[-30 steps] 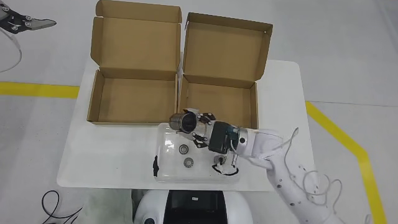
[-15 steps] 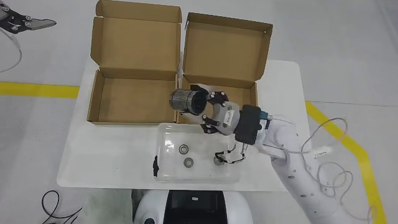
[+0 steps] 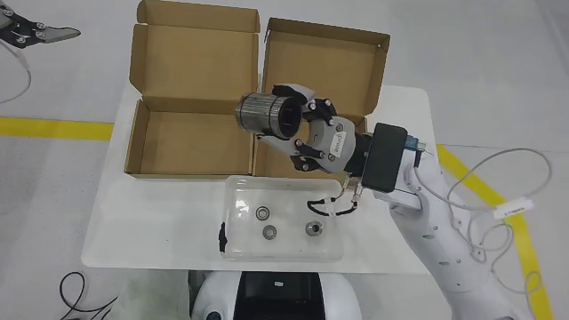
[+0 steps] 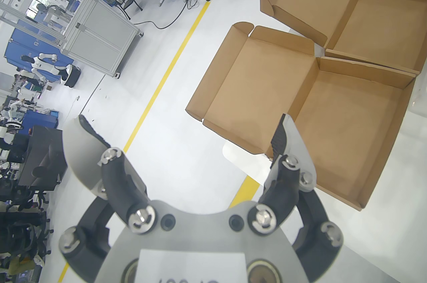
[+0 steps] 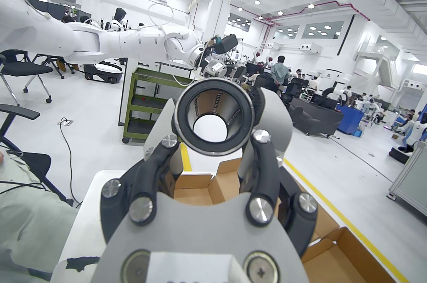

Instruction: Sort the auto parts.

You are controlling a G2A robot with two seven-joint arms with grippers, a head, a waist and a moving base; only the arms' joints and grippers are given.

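My right gripper (image 3: 286,117) is shut on a ribbed metal cylinder (image 3: 260,114), a hollow sleeve with a dark rim (image 5: 181,122). It holds the sleeve in the air over the seam between the left cardboard box (image 3: 196,142) and the right cardboard box (image 3: 276,158). The right gripper (image 5: 215,144) clamps the sleeve from both sides. My left gripper (image 4: 181,130) stands open with nothing in it, out over the floor beyond the table's left side (image 3: 40,31). Three small round metal parts (image 3: 263,213) lie in the clear tray (image 3: 289,247).
Both boxes (image 4: 347,130) are open with lids folded back and bare floors. The tray sits at the near edge of the white table (image 3: 400,124). A small black piece (image 3: 221,236) lies at the tray's left rim. A cable (image 3: 324,206) hangs over the tray.
The right gripper has risen from the tray with the metal cylinder and lifted it nearly straight up.
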